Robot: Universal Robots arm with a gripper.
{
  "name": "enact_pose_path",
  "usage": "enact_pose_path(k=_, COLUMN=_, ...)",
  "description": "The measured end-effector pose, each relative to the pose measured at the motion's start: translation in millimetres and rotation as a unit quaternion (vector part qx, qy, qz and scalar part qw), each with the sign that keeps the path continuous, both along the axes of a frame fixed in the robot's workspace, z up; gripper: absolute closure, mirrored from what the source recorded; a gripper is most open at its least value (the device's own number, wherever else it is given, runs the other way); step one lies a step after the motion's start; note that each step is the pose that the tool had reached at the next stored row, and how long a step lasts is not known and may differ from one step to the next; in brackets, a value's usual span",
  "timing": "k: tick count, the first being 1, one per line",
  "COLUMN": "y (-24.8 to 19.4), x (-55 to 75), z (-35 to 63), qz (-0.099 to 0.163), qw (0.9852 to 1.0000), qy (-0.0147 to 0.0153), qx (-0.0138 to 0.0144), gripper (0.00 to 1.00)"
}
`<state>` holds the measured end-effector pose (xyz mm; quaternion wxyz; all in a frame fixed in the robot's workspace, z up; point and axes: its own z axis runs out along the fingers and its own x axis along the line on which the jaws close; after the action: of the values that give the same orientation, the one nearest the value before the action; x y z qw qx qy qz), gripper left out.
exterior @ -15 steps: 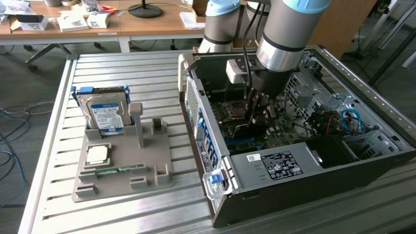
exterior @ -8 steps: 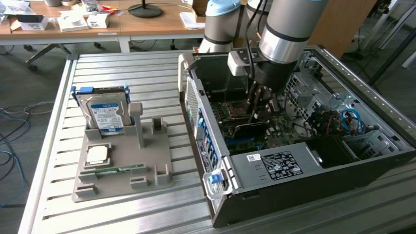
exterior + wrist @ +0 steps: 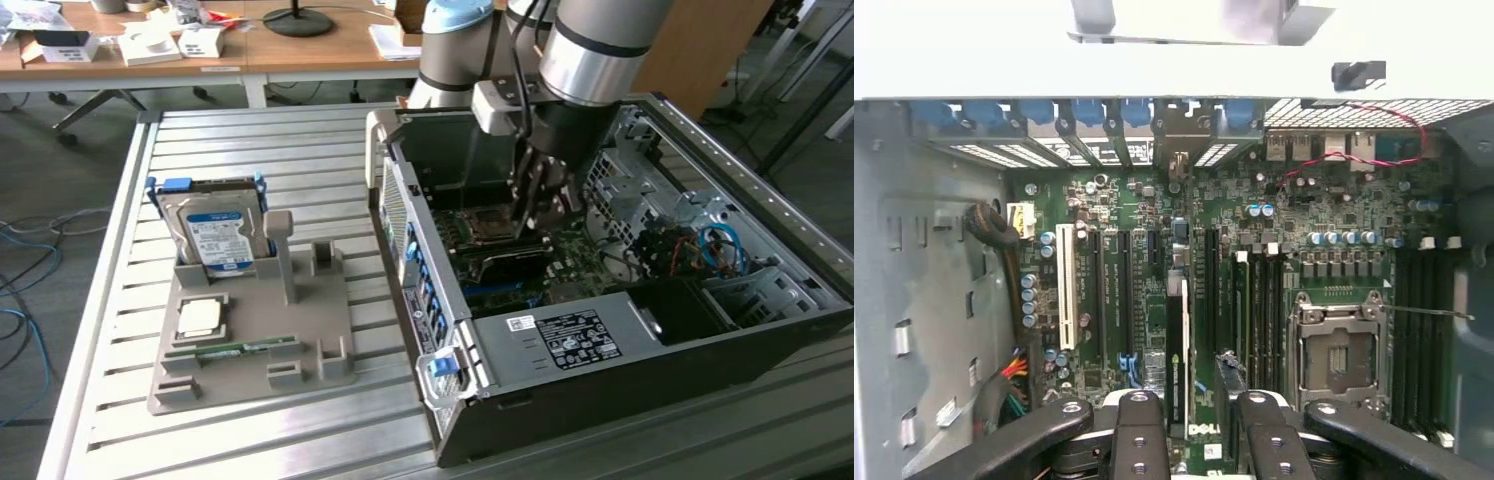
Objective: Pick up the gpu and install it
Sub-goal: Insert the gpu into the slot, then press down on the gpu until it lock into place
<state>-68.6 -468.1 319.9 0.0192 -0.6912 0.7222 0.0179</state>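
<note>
My claw is part open and holds nothing; the gpu stands upright in its slot on the motherboard.

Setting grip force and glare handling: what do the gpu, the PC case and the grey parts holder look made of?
gpu: seen edge-on, dark circuit-board laminate, matte; face hidden.
PC case: sheet metal, black-painted outside, bare grey perforated panels inside.
parts holder: matte grey, blocky moulded shapes, probably plastic, possibly printed.
</note>
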Motion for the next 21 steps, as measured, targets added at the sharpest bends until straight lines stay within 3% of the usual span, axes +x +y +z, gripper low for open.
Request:
enact_pose_path(k=11, y=0.0, x=0.4, z=18.8, qz=0.000, qw=1.0000, qy=0.0000, qx=-0.0009, gripper=0.66)
enact_pose_path(k=21, y=0.0, x=0.4, z=19.8, qz=0.000, qw=1.0000, qy=0.0000, qx=-0.0010, gripper=0.66)
